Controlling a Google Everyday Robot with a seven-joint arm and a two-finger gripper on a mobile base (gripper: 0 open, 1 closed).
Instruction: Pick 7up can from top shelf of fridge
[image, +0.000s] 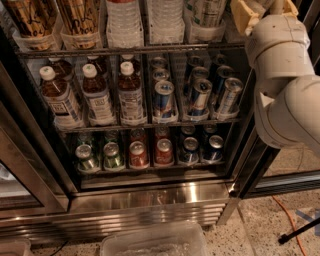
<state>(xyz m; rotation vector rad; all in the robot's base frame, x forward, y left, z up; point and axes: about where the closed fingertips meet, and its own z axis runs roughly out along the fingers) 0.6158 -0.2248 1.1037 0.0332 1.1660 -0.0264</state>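
The fridge (150, 192) stands open in front of me, with a black frame and a ribbed steel base. Its top shelf (125, 50) is a grey wire rack fronted by clear plastic holders. The 7up can (207, 11), pale with green lettering, stands in a clear holder at the right end of that shelf, cut off by the top edge. My gripper (261, 11) is at the top right, just right of the can, at the end of the white arm (285, 85). Whether it touches the can is hidden.
The top shelf also holds brown drinks (50, 15) and clear water bottles (142, 20). The middle rack has brown bottles (95, 95) and slim blue-and-silver cans (195, 95). The bottom rack holds small green, red and blue cans (145, 152). A clear plastic bin (155, 242) sits on the floor.
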